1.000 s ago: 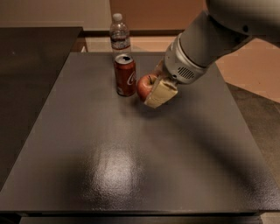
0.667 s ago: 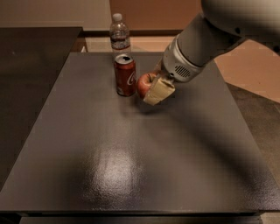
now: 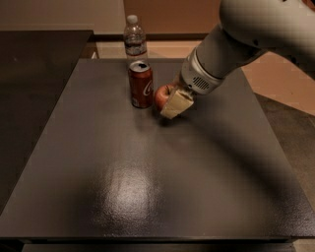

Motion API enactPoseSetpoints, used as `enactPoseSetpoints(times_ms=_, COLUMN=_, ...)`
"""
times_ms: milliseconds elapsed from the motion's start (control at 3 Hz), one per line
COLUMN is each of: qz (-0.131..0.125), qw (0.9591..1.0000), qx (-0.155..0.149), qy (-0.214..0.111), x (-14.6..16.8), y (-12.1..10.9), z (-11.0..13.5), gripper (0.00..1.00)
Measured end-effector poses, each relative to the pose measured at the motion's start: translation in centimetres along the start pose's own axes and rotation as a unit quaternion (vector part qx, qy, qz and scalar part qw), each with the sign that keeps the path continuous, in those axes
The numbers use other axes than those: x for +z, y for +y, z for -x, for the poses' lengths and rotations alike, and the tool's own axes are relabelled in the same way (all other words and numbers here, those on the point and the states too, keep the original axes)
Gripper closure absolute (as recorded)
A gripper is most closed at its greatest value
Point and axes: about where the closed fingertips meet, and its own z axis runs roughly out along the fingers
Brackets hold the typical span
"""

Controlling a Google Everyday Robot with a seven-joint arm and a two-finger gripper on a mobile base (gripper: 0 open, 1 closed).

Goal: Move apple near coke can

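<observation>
The surface is seen first: a dark grey, matt tabletop (image 3: 147, 187), wide and flat, with a pale sheen of light caught on its near half. To the left a darker black counter (image 3: 34, 74) is set alongside it. Beyond the far edge a beige wall (image 3: 59, 12) and a brown panel (image 3: 167, 15) are made out, and a peach-toned floor (image 3: 280, 74) is seen past the right side.

Now the count: one can, one apple, one bottle, one arm. The red aluminium coke can with white script and a silver top (image 3: 141, 84) is stood upright on the far half of the table. Just to its right the round red apple with yellowish patches (image 3: 161, 96) is found, right beside the can and low at the tabletop. A clear plastic water bottle with a white cap (image 3: 134, 39) is stood upright behind the can at the far edge.

The big white robot arm (image 3: 236, 44) is reached in from the upper right, and its cream-coloured gripper (image 3: 172, 102) is pressed against the apple's right side, half covering it. Whether the apple is clamped or freed cannot be told.
</observation>
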Motion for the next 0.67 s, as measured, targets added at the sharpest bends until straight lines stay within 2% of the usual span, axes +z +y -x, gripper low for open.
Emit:
enactPoseSetpoints(times_ms=333, qz=0.01, qw=0.9999, qx=0.006, qy=-0.004, x=1.26, y=-0.15, z=-0.49, gripper=1.0)
enactPoseSetpoints(times_ms=667, qz=0.018, qw=0.9997, qx=0.009, qy=-0.009, x=2.12, y=-0.18, z=-0.89, gripper=0.81)
